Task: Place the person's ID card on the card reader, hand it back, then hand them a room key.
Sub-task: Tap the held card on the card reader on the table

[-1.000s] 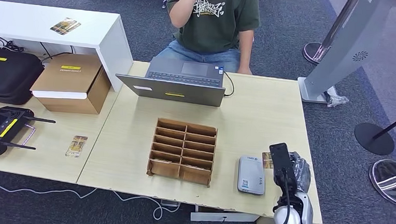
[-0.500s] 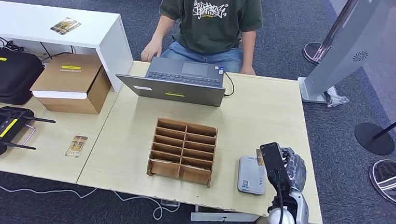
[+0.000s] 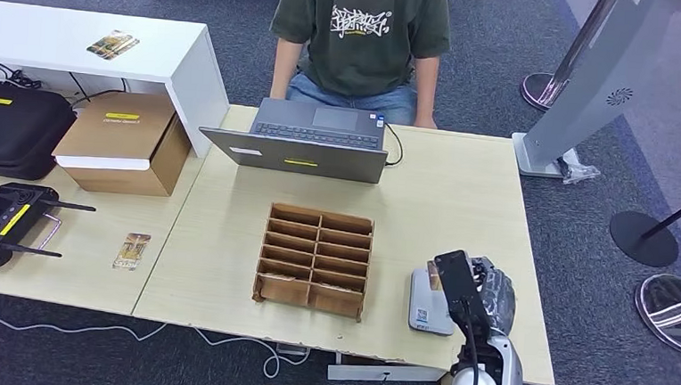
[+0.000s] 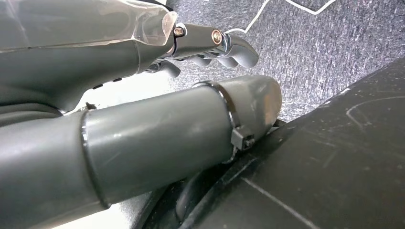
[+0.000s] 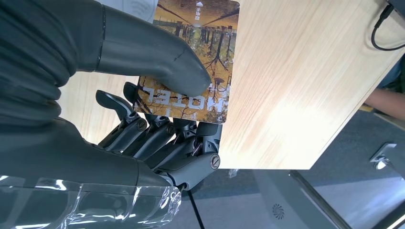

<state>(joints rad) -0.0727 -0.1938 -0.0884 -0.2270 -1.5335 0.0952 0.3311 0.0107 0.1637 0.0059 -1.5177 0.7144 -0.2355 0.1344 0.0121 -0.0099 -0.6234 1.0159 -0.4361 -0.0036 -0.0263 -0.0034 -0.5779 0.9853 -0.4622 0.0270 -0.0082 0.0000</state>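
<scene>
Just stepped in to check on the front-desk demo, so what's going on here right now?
The robot's right hand pinches a card printed with a tree picture between thumb and fingers, over the near right part of the wooden table, right by the grey card reader. A person sits across at a laptop. The left hand hangs over carpet, holding nothing.

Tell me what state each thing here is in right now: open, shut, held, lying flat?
Card: pinched between thumb and fingers of the right hand, over the table by the card reader.
Card reader: flat on the table, nothing lying on it.
Laptop: open, facing the person.
Wooden organizer: compartments look empty.
Left hand: holds nothing, fingers open.
Cardboard box: closed.
</scene>
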